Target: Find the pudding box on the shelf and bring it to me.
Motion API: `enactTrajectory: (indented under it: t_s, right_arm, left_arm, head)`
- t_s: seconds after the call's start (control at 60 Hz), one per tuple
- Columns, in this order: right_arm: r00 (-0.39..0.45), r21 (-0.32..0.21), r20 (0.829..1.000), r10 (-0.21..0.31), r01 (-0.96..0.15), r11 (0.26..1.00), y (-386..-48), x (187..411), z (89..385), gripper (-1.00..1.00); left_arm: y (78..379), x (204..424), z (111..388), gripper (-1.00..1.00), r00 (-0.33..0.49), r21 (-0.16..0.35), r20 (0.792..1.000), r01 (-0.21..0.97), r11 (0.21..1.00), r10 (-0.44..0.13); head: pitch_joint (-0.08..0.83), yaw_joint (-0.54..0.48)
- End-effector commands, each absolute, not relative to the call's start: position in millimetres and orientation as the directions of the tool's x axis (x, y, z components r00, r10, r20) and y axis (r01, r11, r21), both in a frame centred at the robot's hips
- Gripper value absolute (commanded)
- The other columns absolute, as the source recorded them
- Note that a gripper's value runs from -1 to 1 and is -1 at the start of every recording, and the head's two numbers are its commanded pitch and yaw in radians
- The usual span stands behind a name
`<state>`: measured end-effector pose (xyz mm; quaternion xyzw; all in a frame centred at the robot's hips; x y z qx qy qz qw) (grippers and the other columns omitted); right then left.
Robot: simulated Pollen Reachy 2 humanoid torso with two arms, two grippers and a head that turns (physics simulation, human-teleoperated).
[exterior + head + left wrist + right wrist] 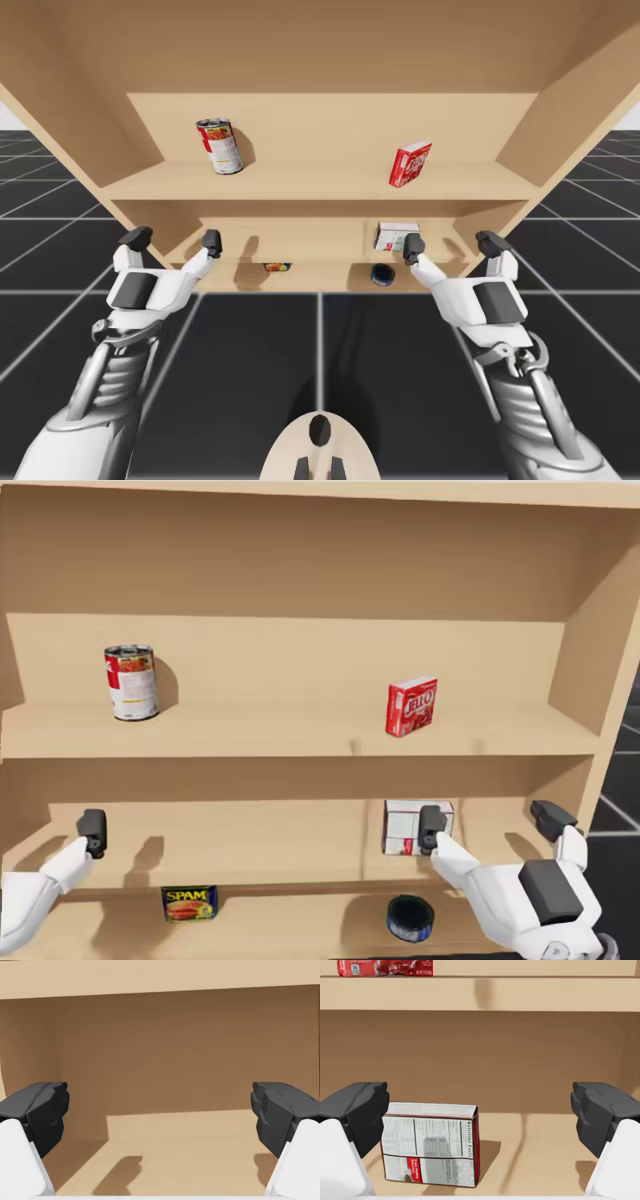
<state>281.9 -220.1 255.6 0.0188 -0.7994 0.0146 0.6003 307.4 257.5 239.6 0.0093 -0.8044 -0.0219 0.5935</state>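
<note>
Reaching step: my right pincer (480, 1110), fingers apart, faces the pudding box (430, 1145) off-centre. Next I should centre on it, advance and clamp.

Your right gripper (480, 1115) is spread wide; a white box (427, 1145) stands ahead, off towards one finger, apparently its back panel facing you; a red box (385, 967) sits on the shelf board (545, 992) above
</note>
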Motion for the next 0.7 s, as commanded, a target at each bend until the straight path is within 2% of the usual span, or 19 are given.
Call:
enactTrajectory:
  t_s: [0.017, 0.267, 0.367, 0.483, 0.583, 0.633, 0.7]
  right_arm:
    - [-0.272, 0.015, 0.962, -0.027, -0.047, 0.999, -217, 283, 253, -1.0]
    - [-0.284, -0.018, 0.959, 0.003, -0.047, 0.999, -216, 283, 252, -1.0]
    - [-0.277, -0.016, 0.961, 0.001, -0.052, 0.999, -215, 282, 252, -1.0]
    - [-0.241, 0.014, 0.97, -0.035, -0.09, 0.996, -209, 277, 253, -1.0]
    - [-0.187, 0.081, 0.977, -0.101, -0.11, 0.991, -196, 266, 256, -1.0]
    - [-0.194, 0.051, 0.979, -0.068, -0.09, 0.995, -188, 259, 259, -1.0]
    - [-0.179, 0.058, 0.981, -0.072, -0.082, 0.995, -182, 253, 263, -1.0]
  left_arm:
    - [256, 308, 239, -1.0, -0.294, 0.057, 0.955, 0.013, 0.998, -0.051]
    - [255, 308, 238, -1.0, -0.292, 0.062, 0.955, 0.021, 0.998, -0.053]
    - [255, 309, 237, -1.0, -0.29, 0.06, 0.956, 0.02, 0.998, -0.052]
    - [256, 308, 238, -1.0, -0.288, 0.055, 0.957, 0.017, 0.998, -0.048]
    - [256, 308, 238, -1.0, -0.285, 0.047, 0.958, 0.016, 0.999, -0.041]
    - [257, 308, 239, -1.0, -0.286, 0.045, 0.958, 0.016, 0.999, -0.038]
    - [258, 307, 239, -1.0, -0.285, 0.04, 0.958, 0.016, 0.999, -0.034]
  head:
    - [0.278, -0.12]
    - [0.419, -0.28]
    - [0.439, -0.29]
    - [0.44, -0.28]
    - [0.434, -0.27]
    - [0.435, -0.26]
    - [0.436, -0.26]
